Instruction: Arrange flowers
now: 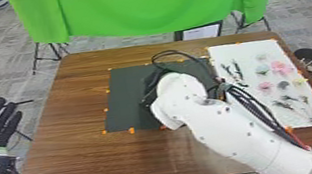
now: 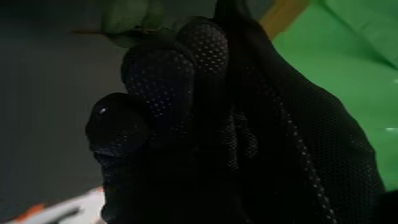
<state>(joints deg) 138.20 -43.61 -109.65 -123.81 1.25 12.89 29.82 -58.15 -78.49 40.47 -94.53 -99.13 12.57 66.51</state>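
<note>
Over the dark mat [image 1: 125, 105], the right hand [image 1: 149, 93] hangs near leaves [image 2: 127, 19].

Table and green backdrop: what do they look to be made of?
The table looks like wood, or wood-look laminate, with a slight sheen, judging by its brown streaky grain. The green backdrop seems to be matte fabric, hanging in soft folds.
</note>
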